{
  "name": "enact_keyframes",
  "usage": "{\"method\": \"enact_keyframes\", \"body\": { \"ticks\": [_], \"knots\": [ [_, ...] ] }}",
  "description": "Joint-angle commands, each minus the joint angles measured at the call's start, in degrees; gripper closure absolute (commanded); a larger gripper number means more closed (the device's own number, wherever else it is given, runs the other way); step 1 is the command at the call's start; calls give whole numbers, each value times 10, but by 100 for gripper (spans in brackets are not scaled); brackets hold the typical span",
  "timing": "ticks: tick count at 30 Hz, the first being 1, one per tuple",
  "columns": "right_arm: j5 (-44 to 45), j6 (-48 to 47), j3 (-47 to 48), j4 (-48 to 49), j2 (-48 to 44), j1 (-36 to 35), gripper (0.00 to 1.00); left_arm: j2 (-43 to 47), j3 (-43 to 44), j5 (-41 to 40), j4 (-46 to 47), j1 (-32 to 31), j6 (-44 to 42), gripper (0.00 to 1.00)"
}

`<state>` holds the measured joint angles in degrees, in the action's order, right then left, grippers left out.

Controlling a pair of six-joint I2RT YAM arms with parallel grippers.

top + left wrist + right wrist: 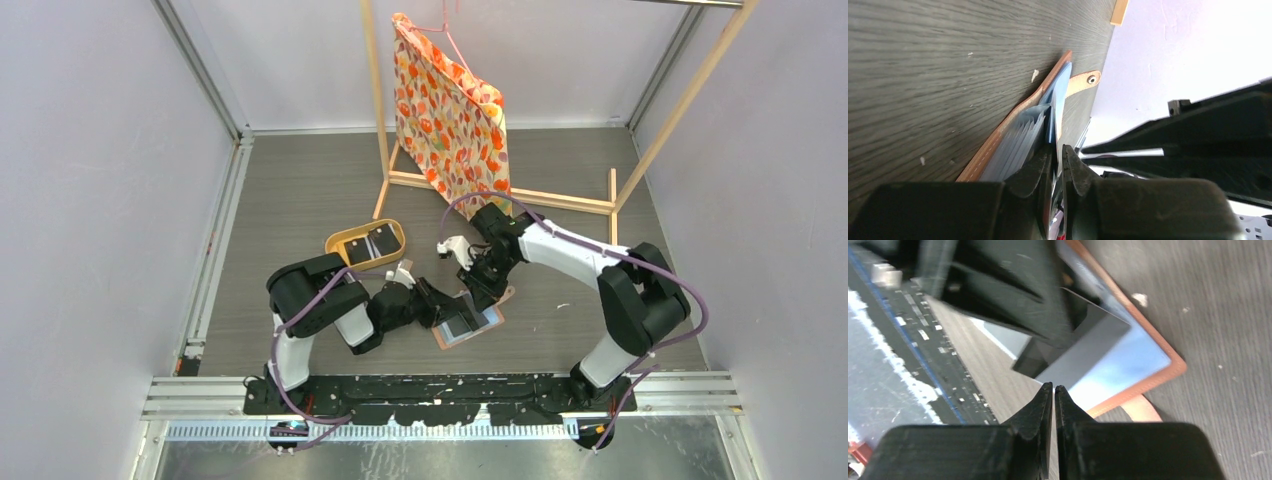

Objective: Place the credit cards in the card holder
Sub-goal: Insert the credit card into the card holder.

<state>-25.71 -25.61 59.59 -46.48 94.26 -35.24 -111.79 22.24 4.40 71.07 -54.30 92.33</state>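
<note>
The card holder lies open on the table, salmon-brown outside, grey-blue inside. A dark grey credit card stands tilted with its lower edge in the holder. My left gripper reaches in from the left, its jaws closed to a narrow slit on a thin pale-blue leaf of the holder. My right gripper is shut and empty, its tips just above the holder's near edge beside the card. Two more dark credit cards lie in the oval tray.
The oval yellow-rimmed tray sits behind my left arm. A wooden rack with an orange patterned bag stands at the back. The holder's snap tab sticks out on the far side. A metal rail runs along the near edge.
</note>
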Motion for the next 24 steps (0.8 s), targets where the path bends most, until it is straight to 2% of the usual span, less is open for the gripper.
{"method": "enact_keyframes", "body": {
  "ticks": [1, 5, 11, 16, 24],
  "knots": [
    [-124, -39, 15, -30, -57, -3, 89, -32, -4, 6, -67, 1, -39, 85],
    [-154, -76, -12, -19, -87, -38, 86, -32, -7, 6, -66, 1, -38, 84],
    [-70, -90, -73, 87, -108, -114, 87, -31, -6, 8, -65, 2, -38, 83],
    [32, -53, -100, 174, -121, -156, 90, -37, -5, 13, -63, 2, -36, 83],
    [98, -42, -102, 194, -102, -167, 91, -37, -7, 15, -56, 2, -34, 82]
  ]
}}
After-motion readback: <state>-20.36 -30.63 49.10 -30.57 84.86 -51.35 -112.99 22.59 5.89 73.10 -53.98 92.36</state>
